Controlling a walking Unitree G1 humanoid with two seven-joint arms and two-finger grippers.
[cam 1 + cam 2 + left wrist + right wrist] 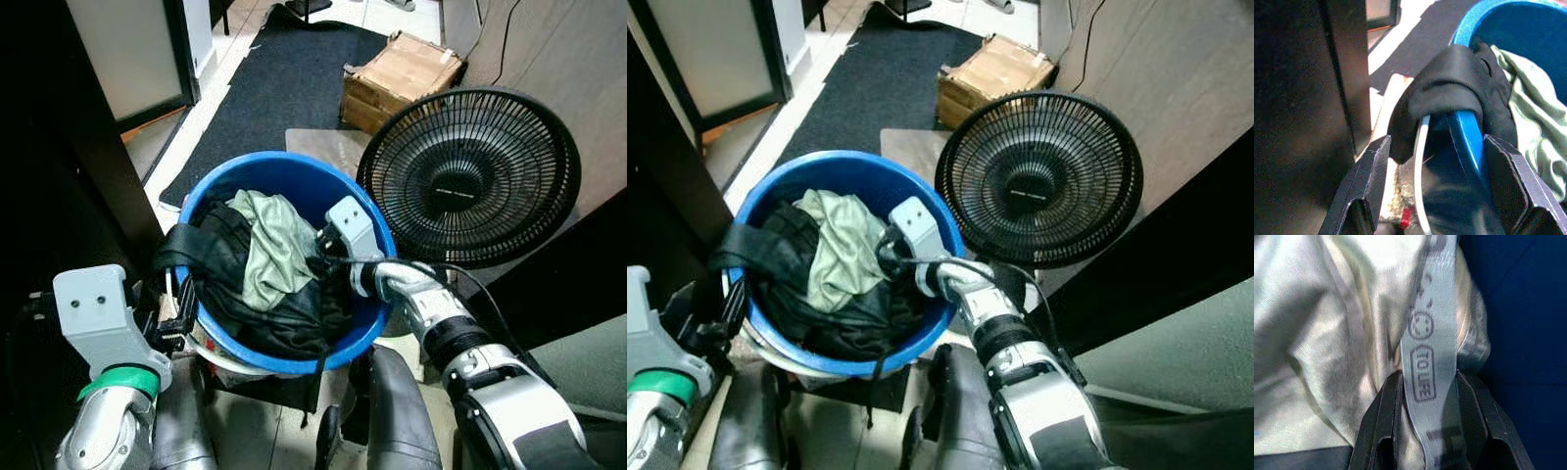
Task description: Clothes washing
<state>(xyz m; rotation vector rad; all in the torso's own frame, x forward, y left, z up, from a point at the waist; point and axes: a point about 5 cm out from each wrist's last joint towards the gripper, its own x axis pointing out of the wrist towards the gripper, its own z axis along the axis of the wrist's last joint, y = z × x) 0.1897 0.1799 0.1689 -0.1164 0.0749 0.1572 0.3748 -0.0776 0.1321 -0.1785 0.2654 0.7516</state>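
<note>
A blue plastic basin (284, 163) stands right before me, full of clothes. A pale green garment (269, 245) lies on top of a black garment (230, 279), which hangs over the basin's left rim. My right gripper (1427, 382) reaches in from the right side and is shut on a grey printed strap (1422, 352) of the pale green garment. At the left rim my left gripper (1437, 139) is open. Its fingers (1369, 191) straddle the blue wall (1466, 132) and the draped black cloth (1449, 78) without closing on either.
A black round fan (468, 176) stands close to the basin's right side. Behind it a cardboard box (402, 76) sits on a dark rug (284, 88). A dark cabinet (88, 157) rises at the left. My legs (392, 411) are below the basin.
</note>
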